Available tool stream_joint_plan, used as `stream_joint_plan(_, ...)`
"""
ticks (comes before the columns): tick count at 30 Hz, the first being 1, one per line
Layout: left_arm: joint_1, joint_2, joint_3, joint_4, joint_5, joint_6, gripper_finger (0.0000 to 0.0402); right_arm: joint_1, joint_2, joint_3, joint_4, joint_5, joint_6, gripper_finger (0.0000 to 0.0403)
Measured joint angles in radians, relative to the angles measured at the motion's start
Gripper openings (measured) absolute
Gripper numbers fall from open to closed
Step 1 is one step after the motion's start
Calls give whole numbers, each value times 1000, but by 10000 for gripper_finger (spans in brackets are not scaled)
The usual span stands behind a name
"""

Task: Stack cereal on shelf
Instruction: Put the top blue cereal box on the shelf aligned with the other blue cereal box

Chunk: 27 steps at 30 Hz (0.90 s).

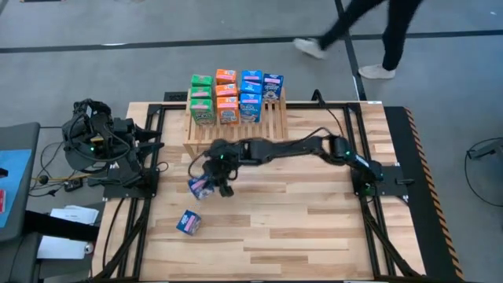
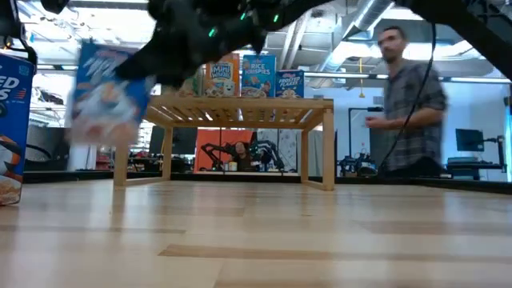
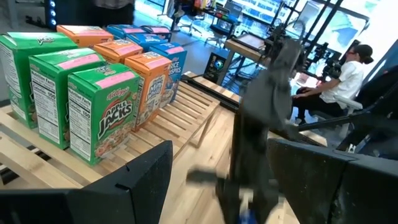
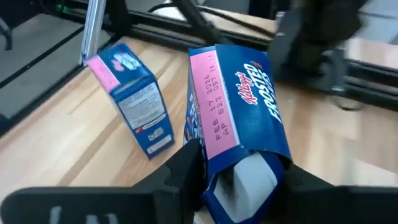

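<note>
Plank table (image 1: 314,228) w/ loose blue cereal box (image 1: 188,222); right tool (image 1: 214,187) clamps another; person (image 2: 408,112) behind.

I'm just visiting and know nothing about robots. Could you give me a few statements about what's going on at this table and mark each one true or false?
1. The right end effector grips a blue cereal box. True.
2. The shelf carries no boxes yet. False: green, orange and blue boxes stand in rows on its slatted top.
3. A second blue box is off the shelf, on the table. True.
4. The left end effector holds a green box. False: it holds nothing and waits at the table's left edge.
5. A person stands beyond the table. True.
</note>
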<state>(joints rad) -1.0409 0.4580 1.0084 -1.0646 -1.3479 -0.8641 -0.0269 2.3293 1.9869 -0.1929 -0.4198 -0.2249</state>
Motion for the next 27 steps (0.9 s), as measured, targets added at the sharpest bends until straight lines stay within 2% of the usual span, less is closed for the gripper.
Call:
stream_joint_plan(10,0,0,0,1,-5,-9,250,-92,-379,2,-386,40,-8,134)
stream_joint_plan(16,0,0,0,1,-41,-21,250,-158,-583,2,-603,142,-96,134)
stream_joint_plan(21,0,0,0,1,-97,-47,250,-290,-706,-7,-711,208,-150,134)
stream_joint_plan(27,0,0,0,1,-216,-50,250,-503,-828,-116,-705,212,-194,134)
